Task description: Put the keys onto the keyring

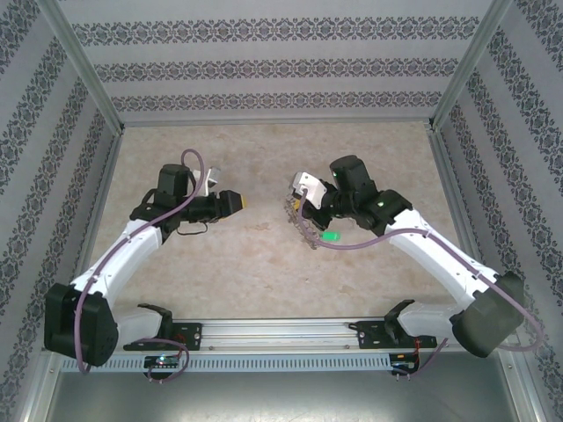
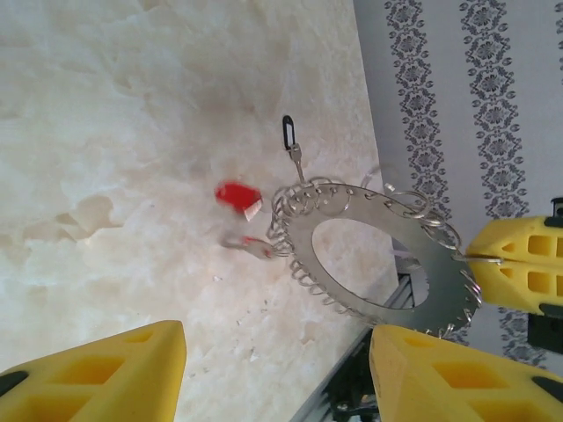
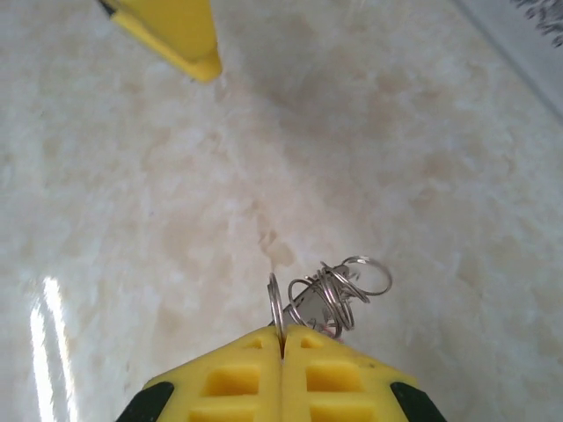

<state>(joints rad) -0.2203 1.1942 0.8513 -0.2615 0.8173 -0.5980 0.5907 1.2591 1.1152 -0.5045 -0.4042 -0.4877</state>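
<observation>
Over the counter (image 1: pixel 264 272), a pale beige, marble-patterned slab with a soft sheen, both arms reach in toward the middle. The keyring (image 2: pixel 302 230) hangs between them, clear of the surface: a flat, dull-grey metal disc with a wide round hole, its rim crowded all round with thin, springy wire loops. From above it sits just near of the right gripper (image 1: pixel 299 206), slightly right of centre.

The right gripper is clenched on it. In the right wrist view its yellow, pocketed plastic fingers (image 3: pixel 237 378) press tight together with no gap, and a tangle of bright wire loops pokes out just beyond the tips. From the left wrist view those same yellow fingertips pinch the ring's right-hand rim.

Now the left gripper (image 2: pixel 277 378): jaws spread wide, nothing between them, blocky yellow fingers framing the ring from the near side without touching it. From above it hovers left of the ring.

And the keys (image 2: pixel 236 195): one small red oval head at the ring's left edge, blurred, and a silvery metal piece with a streak of red lower by the loops. Whether they hang from a loop or lie on the counter, I can't tell. A small black clip (image 2: pixel 288 132) sits at the ring's far edge.
</observation>
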